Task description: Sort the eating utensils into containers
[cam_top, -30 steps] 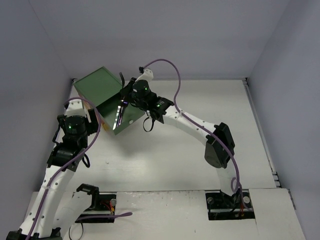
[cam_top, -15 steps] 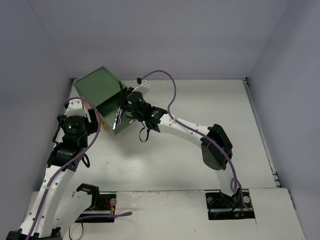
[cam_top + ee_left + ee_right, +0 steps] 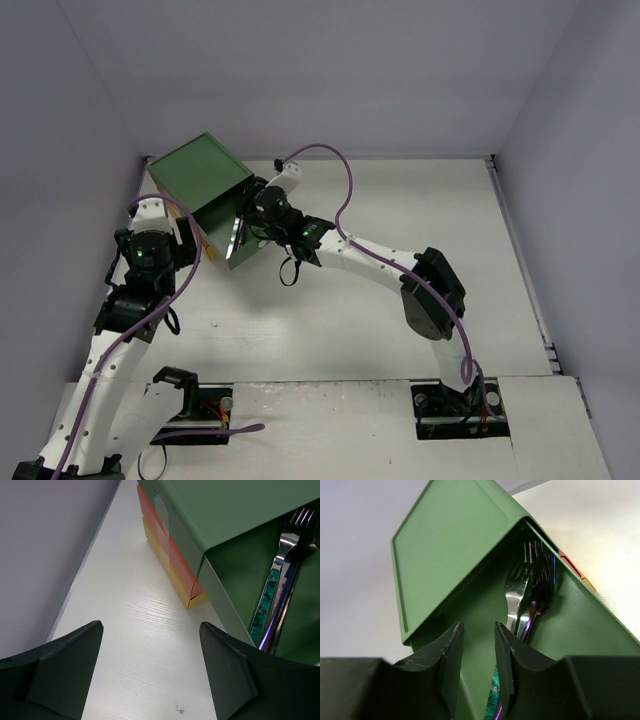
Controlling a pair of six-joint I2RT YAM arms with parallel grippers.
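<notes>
Just beyond the slightly parted right end effector (image 3: pixel 475 635), forks (image 3: pixel 516 587) lie in the green drawer (image 3: pixel 580 625)

One green-topped chest (image 3: pixel 200 172) stands at the upper left of the top view, on one white worktop (image 3: pixel 420 200). It has three drawers: one green drawer (image 3: pixel 256 248), pulled out, one orange-red drawer (image 3: pixel 170 545) and one yellow drawer (image 3: pixel 162 562). In the green drawer two fork heads can be counted, a silver fork (image 3: pixel 515 587) and a dark purple fork (image 3: pixel 541 591). Overlapping tines make any further count uncertain. Two handles show, a teal handle (image 3: pixel 265 605) and a purple handle (image 3: pixel 275 626). There are two arms and two grippers, the left gripper (image 3: pixel 150 630) and the right gripper (image 3: pixel 475 630).
</notes>
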